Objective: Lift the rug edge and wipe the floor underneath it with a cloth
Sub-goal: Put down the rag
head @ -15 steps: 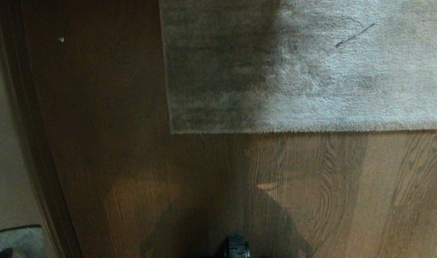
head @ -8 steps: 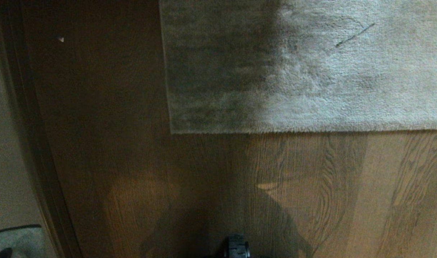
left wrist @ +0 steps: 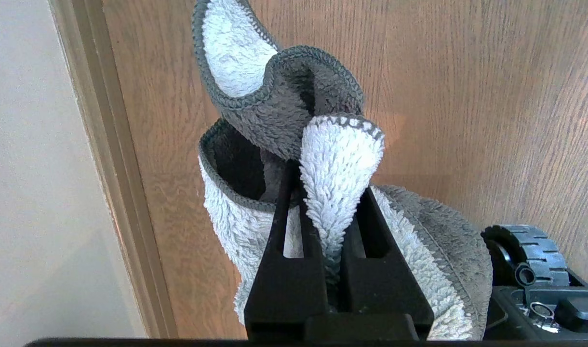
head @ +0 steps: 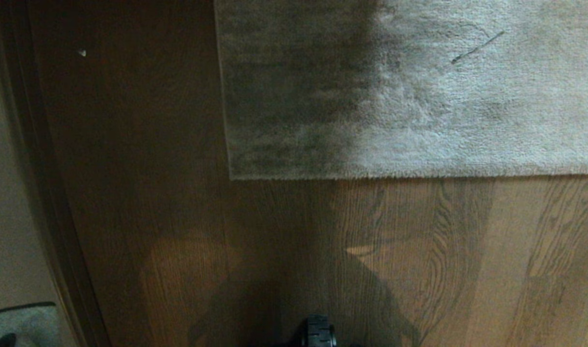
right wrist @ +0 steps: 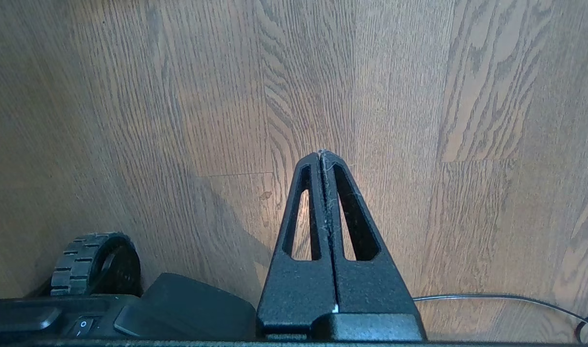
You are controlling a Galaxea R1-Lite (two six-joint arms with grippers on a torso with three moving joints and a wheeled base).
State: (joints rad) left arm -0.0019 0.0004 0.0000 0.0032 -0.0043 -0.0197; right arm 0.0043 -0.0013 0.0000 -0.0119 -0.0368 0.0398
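Gripping cloth (left wrist: 340,178), left hand (left wrist: 325,180), rug edge (head: 409,176) seemingly flat

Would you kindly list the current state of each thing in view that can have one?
rug edge: lying flat on the floor, not lifted.
floor: bare beside the rug, partly in shadow.
cloth: bunched, clamped in the left gripper.
left gripper: shut on the cloth.
right gripper: shut, holding nothing, above bare floor.

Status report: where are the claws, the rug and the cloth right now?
Left claw shut on the cloth, parked. Right claw shut, empty, over the floor. Rug edge flat, not lifted. Nothing in the way.
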